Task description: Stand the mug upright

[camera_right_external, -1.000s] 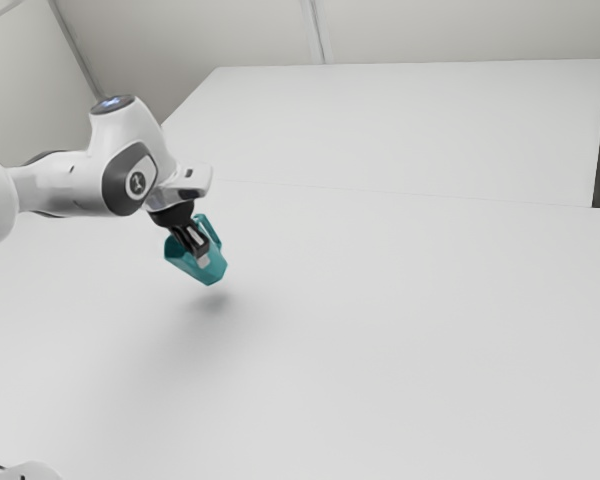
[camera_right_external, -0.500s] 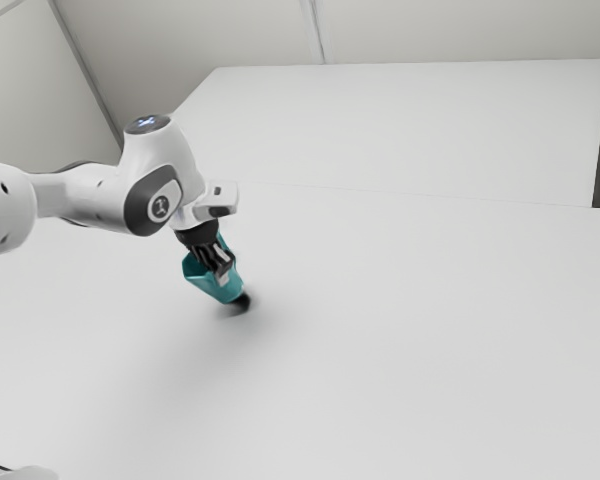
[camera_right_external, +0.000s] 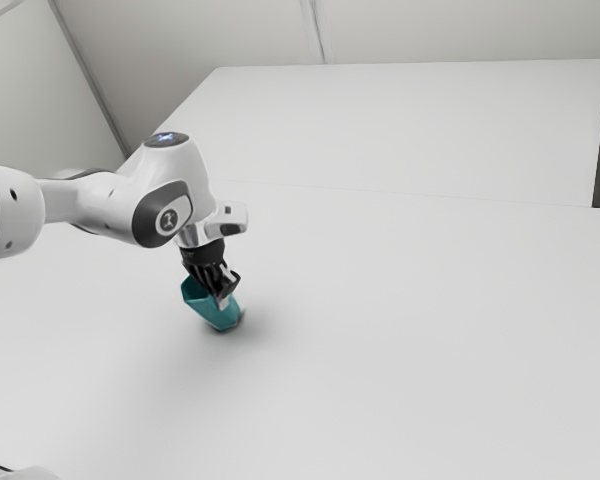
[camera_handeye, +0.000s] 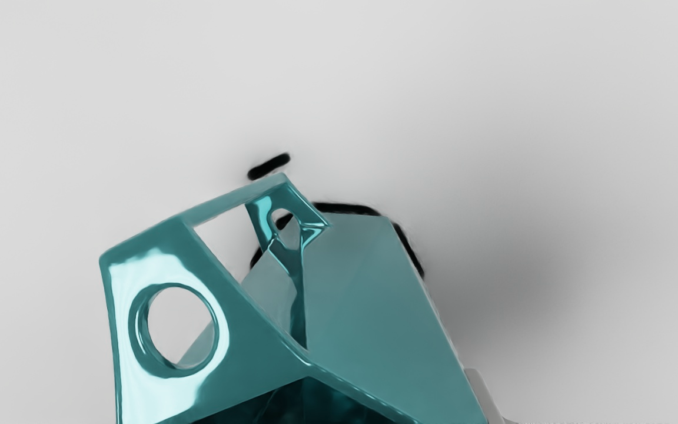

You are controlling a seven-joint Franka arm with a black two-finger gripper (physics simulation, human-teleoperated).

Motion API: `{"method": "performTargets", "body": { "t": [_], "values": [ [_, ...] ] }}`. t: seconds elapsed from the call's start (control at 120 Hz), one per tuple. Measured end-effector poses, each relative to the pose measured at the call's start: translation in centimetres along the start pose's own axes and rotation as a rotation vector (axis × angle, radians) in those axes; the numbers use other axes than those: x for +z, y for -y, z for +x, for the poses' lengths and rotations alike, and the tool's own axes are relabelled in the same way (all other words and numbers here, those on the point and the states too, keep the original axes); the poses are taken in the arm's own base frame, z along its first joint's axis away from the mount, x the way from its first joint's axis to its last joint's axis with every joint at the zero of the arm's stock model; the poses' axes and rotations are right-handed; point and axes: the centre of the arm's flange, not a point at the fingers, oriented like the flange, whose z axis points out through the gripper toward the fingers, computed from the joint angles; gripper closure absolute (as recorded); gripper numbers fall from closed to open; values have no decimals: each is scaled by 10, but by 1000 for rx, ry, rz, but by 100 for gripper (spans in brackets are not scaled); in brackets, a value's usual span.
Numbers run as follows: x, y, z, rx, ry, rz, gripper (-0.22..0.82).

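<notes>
The jaws are closed on the mug (camera_right_external: 210, 309), which leans low and seems just about to meet or touch the table (camera_right_external: 400, 340); releasing before it levels could topple it.

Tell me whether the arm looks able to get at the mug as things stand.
Yes, by the look of it: the gripper is at the mug and appears shut on its side, with no other object in the way. The mug leans, close to the table.
</notes>
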Motion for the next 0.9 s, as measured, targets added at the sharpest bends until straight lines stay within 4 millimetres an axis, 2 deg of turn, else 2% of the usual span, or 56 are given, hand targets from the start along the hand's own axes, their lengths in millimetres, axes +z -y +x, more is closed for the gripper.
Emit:
{"method": "performTargets", "body": {
  "t": [0.058,0.208,0.3,0.408,0.533,0.692,0.775,0.85,0.9],
  "values": [
    [1,0,0,-11,3,-2,75],
    [0,-3,1,-30,1,-4,42],
    [-8,-5,2,-39,-11,11,27],
    [-24,-5,1,-55,-28,45,16],
    [-47,-5,-2,-77,-45,89,9],
    [-107,-14,10,-105,-97,87,4],
    [-143,-13,15,-127,-133,58,3],
    [-189,-8,21,-138,-176,35,2],
    [-212,-7,22,-144,-193,26,2]
  ]
}}
